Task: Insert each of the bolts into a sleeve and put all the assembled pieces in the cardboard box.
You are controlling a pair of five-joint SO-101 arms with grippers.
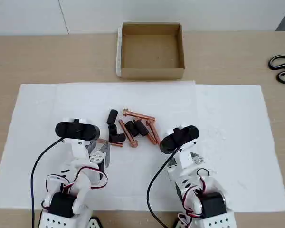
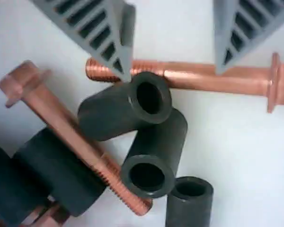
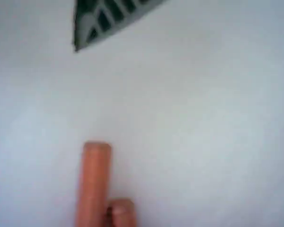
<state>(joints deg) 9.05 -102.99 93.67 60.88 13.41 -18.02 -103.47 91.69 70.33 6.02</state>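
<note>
the left hand (image 2: 173, 73) hangs open over the pile of bolts (image 1: 138, 115) and sleeves (image 1: 112, 116) at the middle of the tabletop (image 1: 38, 57). one bolt (image 2: 203, 80) lies under its fingertips, long axis along the line between them, a sleeve (image 2: 125, 106) touching it. the right hand (image 1: 168, 145) sits beside the pile; whether it is open i cannot tell. the cardboard box (image 1: 152, 73), at the far edge, holds nothing.

Bolts (image 1: 138, 115): copper-coloured, flanged heads, lying flat and criss-crossed in one heap at the middle of the white sheet (image 1: 228, 142).
Sleeves (image 1: 112, 116): short black tubes on their sides, mingled with the bolts and touching them.
Cardboard box (image 1: 152, 73): brown, open-topped, upright, near the table's far edge.
</note>
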